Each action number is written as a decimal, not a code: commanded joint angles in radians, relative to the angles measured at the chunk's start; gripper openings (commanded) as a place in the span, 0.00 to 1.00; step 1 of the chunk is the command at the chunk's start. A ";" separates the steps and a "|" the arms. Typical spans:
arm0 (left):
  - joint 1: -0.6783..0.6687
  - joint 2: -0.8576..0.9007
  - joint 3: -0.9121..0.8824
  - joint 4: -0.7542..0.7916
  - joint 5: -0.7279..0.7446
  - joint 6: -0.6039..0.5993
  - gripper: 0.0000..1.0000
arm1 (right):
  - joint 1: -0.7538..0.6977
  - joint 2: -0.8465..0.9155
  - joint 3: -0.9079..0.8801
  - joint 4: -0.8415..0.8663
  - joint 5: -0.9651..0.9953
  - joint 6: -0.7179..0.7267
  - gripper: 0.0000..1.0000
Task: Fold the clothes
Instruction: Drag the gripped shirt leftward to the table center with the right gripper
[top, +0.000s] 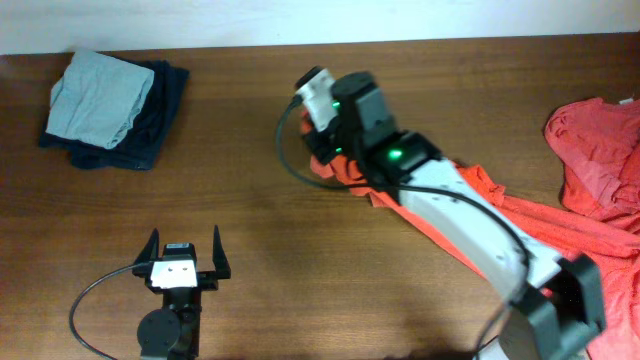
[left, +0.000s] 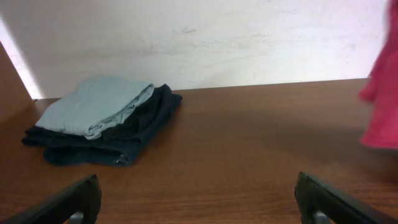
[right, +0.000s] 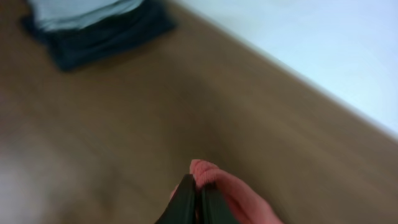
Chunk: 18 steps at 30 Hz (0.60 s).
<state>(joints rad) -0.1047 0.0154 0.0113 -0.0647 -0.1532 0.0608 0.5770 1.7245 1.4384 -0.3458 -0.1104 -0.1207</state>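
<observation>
Wooden table (top: 260, 120); two orange-red T-shirts (top: 580, 225) (top: 600, 150); two folded garments (top: 100, 95) (top: 160, 125).

Nothing can be read: no legible print or label on the red shirts (top: 598, 155) at three o'clock, nor elsewhere.

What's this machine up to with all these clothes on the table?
Two robot arms are set to fold clothes. The right gripper is shut on an edge of a red shirt, which lies stretched from the right side of the table toward the middle, not yet folded. A second red shirt sits crumpled at the right edge. The left gripper hangs open near the front, holding nothing. A grey-green garment lies folded on a navy garment at the back left.
</observation>
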 joint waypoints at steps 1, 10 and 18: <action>-0.004 -0.008 -0.002 -0.005 0.015 0.016 0.99 | 0.041 0.025 0.021 0.028 -0.143 0.076 0.04; -0.004 -0.008 -0.002 -0.005 0.015 0.016 0.99 | 0.079 0.002 0.021 0.028 -0.149 0.077 0.04; -0.004 -0.008 -0.002 -0.005 0.015 0.016 0.99 | 0.076 -0.124 0.021 0.051 -0.148 0.077 0.04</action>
<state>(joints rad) -0.1047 0.0154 0.0113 -0.0647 -0.1532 0.0608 0.6487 1.6947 1.4380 -0.3134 -0.2352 -0.0525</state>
